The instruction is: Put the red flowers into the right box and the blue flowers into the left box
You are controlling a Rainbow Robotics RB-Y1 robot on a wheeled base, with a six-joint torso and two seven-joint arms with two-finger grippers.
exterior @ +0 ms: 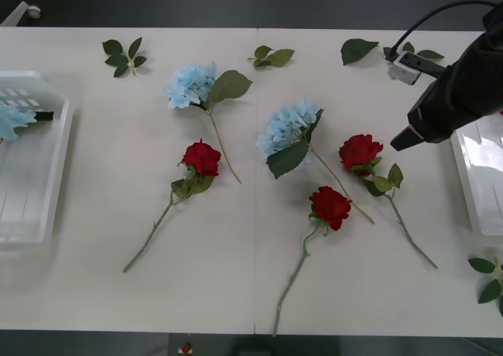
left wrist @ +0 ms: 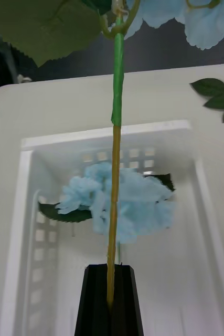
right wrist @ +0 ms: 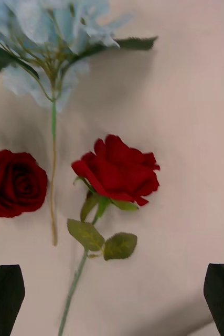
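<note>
Your left gripper (left wrist: 110, 299) is clamped on a blue hydrangea's stem (left wrist: 114, 173), hanging over the ribbed left box (left wrist: 28, 210), where another blue hydrangea (left wrist: 138, 202) already lies. The stem looks thin and light, so expect it to swing. Your right gripper (right wrist: 112, 296) hovers, fingers spread, above a red rose (right wrist: 119, 170) near the white right box (exterior: 479, 183). Pinch its stem (right wrist: 72, 289), since the soft bloom crushes easily.

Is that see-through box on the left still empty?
No. The left box already holds one blue flower lying on its slotted base, while the left gripper, shut, holds another's stem above it.
</note>
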